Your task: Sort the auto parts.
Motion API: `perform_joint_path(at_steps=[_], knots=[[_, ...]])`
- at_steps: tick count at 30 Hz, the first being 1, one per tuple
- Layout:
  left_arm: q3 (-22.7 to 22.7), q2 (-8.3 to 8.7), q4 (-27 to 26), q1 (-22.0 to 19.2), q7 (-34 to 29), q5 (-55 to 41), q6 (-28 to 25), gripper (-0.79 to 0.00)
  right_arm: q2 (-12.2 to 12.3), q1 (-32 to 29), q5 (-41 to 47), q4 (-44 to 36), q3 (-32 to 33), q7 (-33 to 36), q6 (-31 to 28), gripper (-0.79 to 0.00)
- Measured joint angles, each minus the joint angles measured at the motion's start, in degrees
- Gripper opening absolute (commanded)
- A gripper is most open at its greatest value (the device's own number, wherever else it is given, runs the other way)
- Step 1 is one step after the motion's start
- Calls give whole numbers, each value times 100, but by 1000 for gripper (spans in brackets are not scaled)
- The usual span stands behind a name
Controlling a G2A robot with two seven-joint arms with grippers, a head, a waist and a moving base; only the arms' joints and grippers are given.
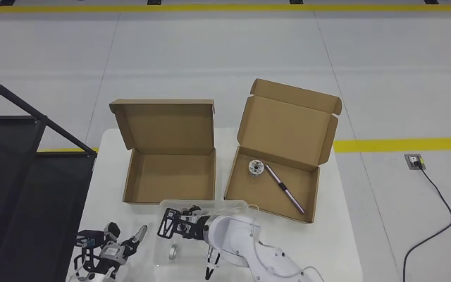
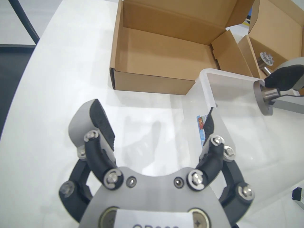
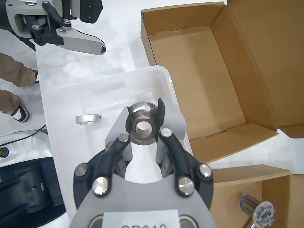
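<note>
Now, right gripper (image 3: 144, 109) pinches a flange (image 3: 142, 130) over the bin (image 3: 166, 77), pads (image 3: 162, 112) hiding its sides; a ring (image 3: 88, 119) lies inside. Left gripper (image 2: 154, 110) hangs spread beside the bin, over the bench (image 2: 59, 96).

The left gripper (image 1: 128, 236) is hovering over the white table (image 1: 332, 240) with its fingers (image 1: 141, 233) spread apart. One of them is sitting just beside the wall of a clear plastic bin (image 1: 225, 205). The right gripper (image 1: 169, 224) is hanging over that bin. A small silver ring (image 1: 173, 251) is lying in the bin, near the right fingers on the robot's side of them. Beyond both sets of fingers, two open cardboard boxes are standing side by side. The left box (image 1: 169, 180) is sitting ahead of the left fingers. The right box (image 1: 285, 130) is sitting farther off, with a toothed metal wheel (image 1: 256, 167) and a thin rod (image 1: 285, 189) lying close together inside it.
</note>
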Motion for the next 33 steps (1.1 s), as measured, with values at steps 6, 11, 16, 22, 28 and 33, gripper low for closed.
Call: perform_joint_path(at_steps=[6, 11, 16, 22, 28, 33], knots=[[1, 0, 0, 0, -1, -1, -3, 0, -5, 24, 6, 33, -12, -1, 4, -785], [1, 0, 0, 0, -1, -1, -3, 0, 38, -88, 255, 19, 257, -457, 7, -785], [1, 0, 0, 0, -1, -1, -3, 0, 240, -258, 1058, -100, 1116, -1736, -1094, -785], [1, 0, 0, 0, -1, -1, -3, 0, 488, -569, 1826, 10, 2188, -3686, -2659, -785], [1, 0, 0, 0, -1, -1, -3, 0, 751, -645, 2512, 260, 2295, -6109, -3157, -785], [1, 0, 0, 0, -1, -1, -3, 0, 1174, -327, 2668, 387, 1712, -8185, -3151, -785]])
